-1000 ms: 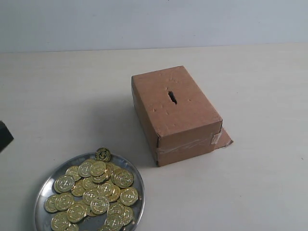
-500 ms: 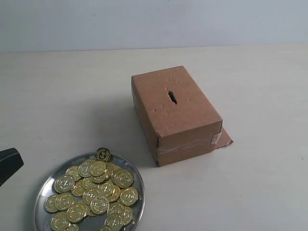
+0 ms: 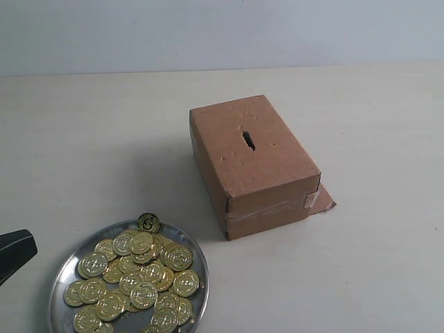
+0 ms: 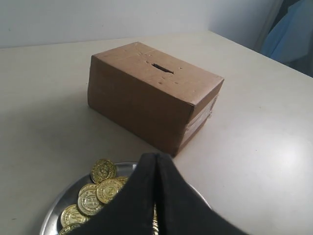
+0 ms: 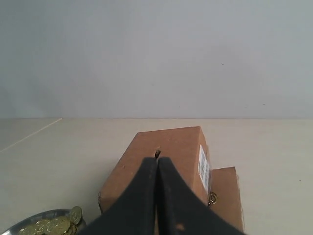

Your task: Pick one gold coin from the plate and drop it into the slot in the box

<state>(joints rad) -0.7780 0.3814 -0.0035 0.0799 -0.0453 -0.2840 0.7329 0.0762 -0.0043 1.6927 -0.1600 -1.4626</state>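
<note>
The silver plate (image 3: 196, 258) sits at the front left, piled with gold coins (image 3: 142, 270); one coin (image 3: 148, 223) leans on its far rim. The brown box (image 3: 270, 173) stands in the middle with its dark slot (image 3: 248, 139) in the top face. My left gripper (image 3: 31, 246) pokes in at the left edge, just left of the plate. From the left wrist, that gripper (image 4: 156, 155) is shut and empty above the plate (image 4: 58, 203), coins (image 4: 102, 170) and box (image 4: 146, 103). My right gripper (image 5: 157, 159) is shut, empty, facing the box (image 5: 181, 144) and slot (image 5: 157, 153).
A cardboard flap (image 3: 322, 200) juts from the box's taped end. In the right wrist view a stray gold coin (image 5: 212, 198) lies where the box meets the flap (image 5: 226, 188). The pale tabletop (image 3: 97, 139) runs back to a grey wall.
My left gripper has come further into the exterior view from the left edge, moving down and nearer to the plate. Box, plate and coins have not moved.
</note>
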